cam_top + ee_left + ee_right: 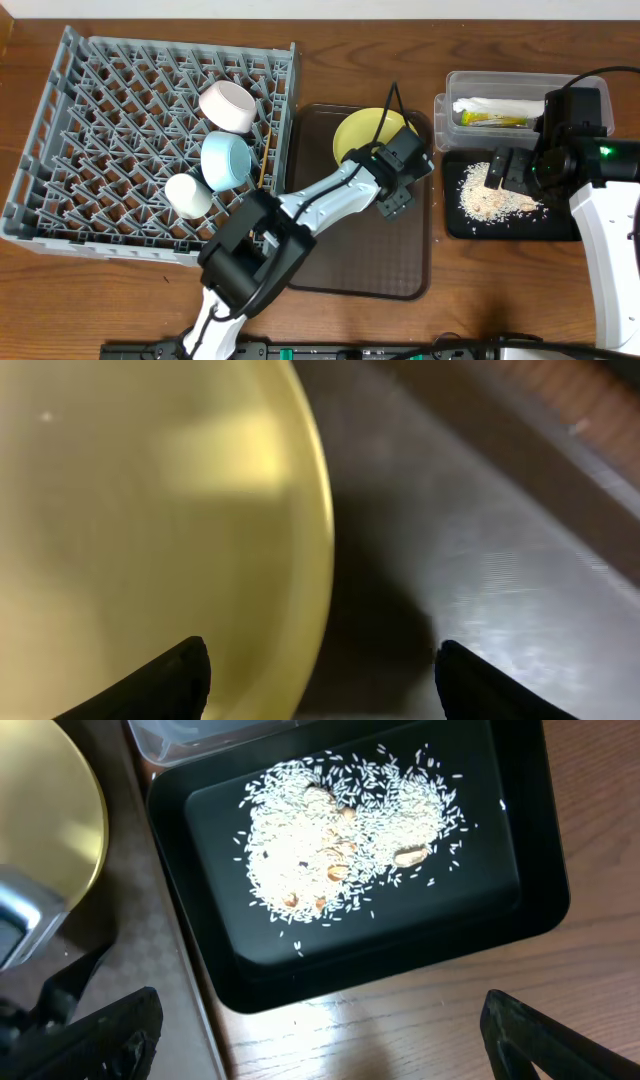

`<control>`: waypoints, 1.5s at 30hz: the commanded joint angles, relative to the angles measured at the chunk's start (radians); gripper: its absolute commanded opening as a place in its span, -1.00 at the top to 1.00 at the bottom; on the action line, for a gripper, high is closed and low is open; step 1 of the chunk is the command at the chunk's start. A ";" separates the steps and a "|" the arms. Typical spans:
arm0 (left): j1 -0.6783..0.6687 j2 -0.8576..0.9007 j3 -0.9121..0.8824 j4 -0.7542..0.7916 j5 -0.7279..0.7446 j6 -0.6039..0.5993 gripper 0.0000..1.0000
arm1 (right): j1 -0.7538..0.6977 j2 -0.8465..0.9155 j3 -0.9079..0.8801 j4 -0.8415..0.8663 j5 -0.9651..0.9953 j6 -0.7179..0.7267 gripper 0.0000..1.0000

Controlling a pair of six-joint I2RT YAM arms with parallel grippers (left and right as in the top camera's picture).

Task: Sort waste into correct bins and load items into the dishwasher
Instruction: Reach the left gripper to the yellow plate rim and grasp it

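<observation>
Left wrist: left gripper (pixel 322 660) spread wide astride the yellow plate (pixel 150 510) rim, nothing gripped. Looks like pinch next, then rack (pixel 110 100). Right gripper (pixel 320 1010) gapes empty.

Overhead: the left arm (pixel 320 195) is covering the near side of the yellow plate (pixel 358 135). The right arm (pixel 600 210) is hiding one end of the clear tub (pixel 500 82) and part of the black tray (pixel 455 222). The chopsticks (pixel 265 155) are showing as one thin line (count not determinable).

Left wrist: the plate is showing blurred and running off three edges, and only the tips of the left fingers (pixel 180 680) are appearing.

Right wrist: the top edge is cutting off the tub.
</observation>
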State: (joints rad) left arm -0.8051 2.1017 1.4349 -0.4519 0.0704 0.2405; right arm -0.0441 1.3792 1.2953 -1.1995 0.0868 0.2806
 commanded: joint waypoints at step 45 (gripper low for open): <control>0.082 -0.425 -0.003 -0.090 -0.038 -0.077 0.85 | -0.003 -0.005 0.013 -0.003 0.010 -0.008 -0.99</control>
State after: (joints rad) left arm -0.7616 1.7340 1.4345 -0.5430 0.0307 0.2222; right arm -0.0441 1.3792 1.2953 -1.2003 0.0868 0.2806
